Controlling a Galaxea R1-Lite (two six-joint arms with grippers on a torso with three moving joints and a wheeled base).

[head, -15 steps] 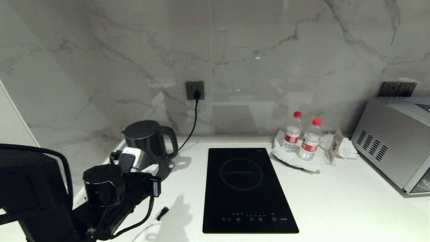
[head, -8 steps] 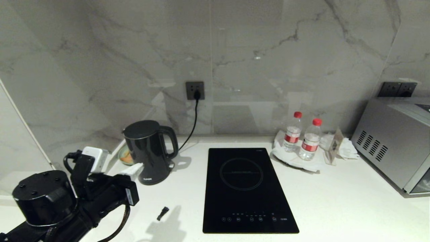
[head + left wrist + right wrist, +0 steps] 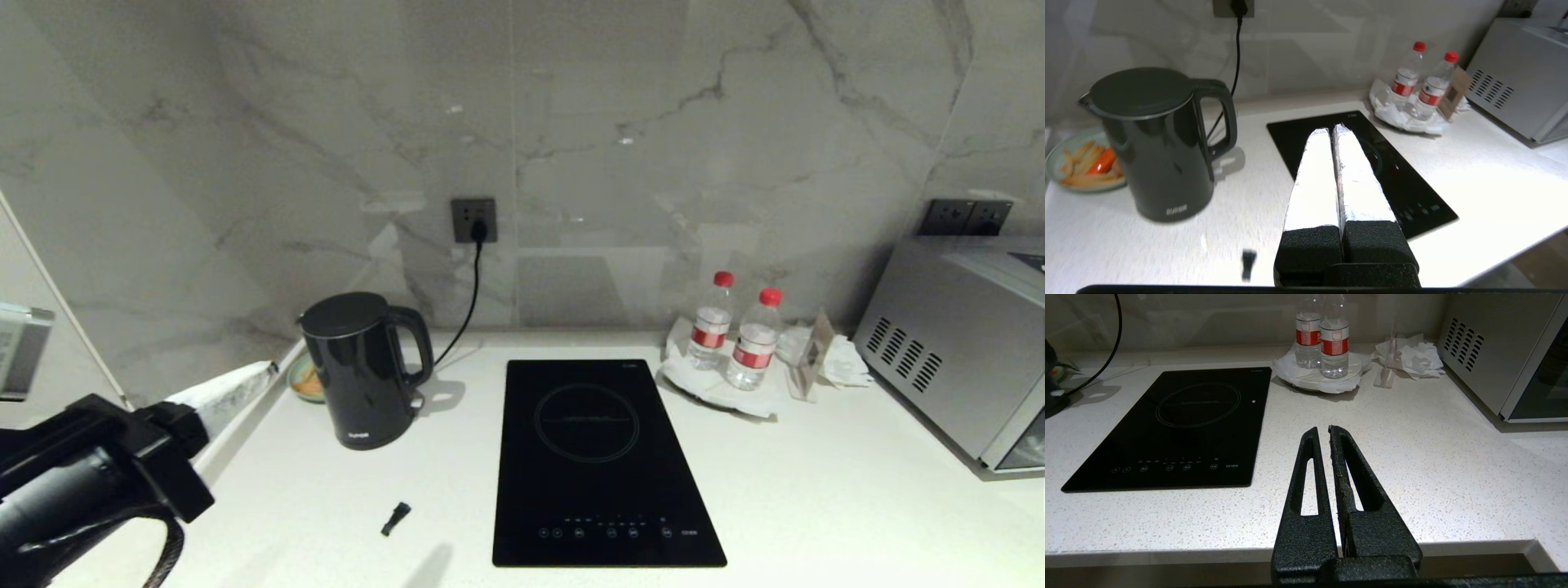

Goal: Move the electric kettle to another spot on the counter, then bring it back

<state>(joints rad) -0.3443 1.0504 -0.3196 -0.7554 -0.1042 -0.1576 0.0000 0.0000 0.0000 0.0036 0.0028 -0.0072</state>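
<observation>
At the back left of the white speckled surface [image 3: 816, 490], close to the marble wall, the electric kettle [image 3: 359, 371] stands upright with its lid on, its loop handle turned toward the black cooktop [image 3: 600, 461] and its white lettering facing forward. A cord [image 3: 469, 294] runs up from behind it to a plug in the wall socket [image 3: 473, 219]. Just behind the kettle, on its far left side, a pale green dish [image 3: 1073, 163] holds orange and red food. The left end effector [image 3: 245, 382] hangs above the surface's left edge, well apart from the kettle, its foil-wrapped fingers [image 3: 1312, 183] pressed together and gripping nothing. A small black piece [image 3: 396, 518] lies on the surface in front of the kettle, near the cooktop's front left corner. To the right of the cooktop, two water bottles with red caps [image 3: 735, 339] stand on a white plate, with crumpled paper and a small card stand beside them, and a silver microwave [image 3: 955, 343] sits at the far right. The right end effector [image 3: 1325, 435] is seen only from its wrist camera, over the front edge of the surface, its black fingers closed and empty.
</observation>
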